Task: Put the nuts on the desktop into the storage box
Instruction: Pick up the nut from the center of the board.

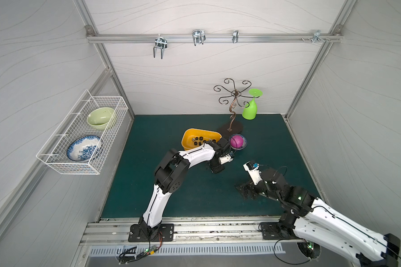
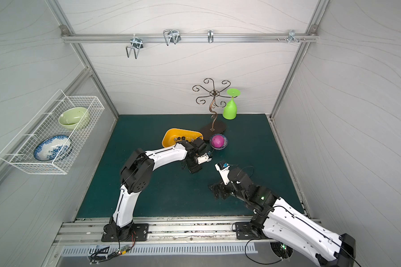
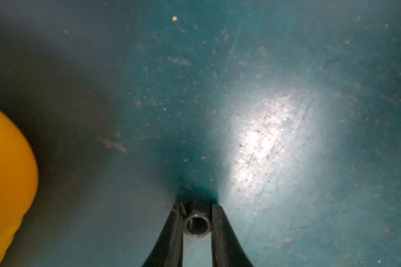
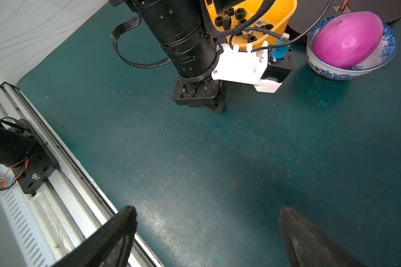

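My place: a robotics lab test booth.
White panels in aluminium profile box me in; my arm bases are bolted to a metal rail at the edge of the teal worktop, with a bare circuit board and loose wires beside them, and a wire basket and hooks mounted on the walls.

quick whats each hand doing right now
Left hand: closed on a black nut.
Right hand: open, holding nothing.
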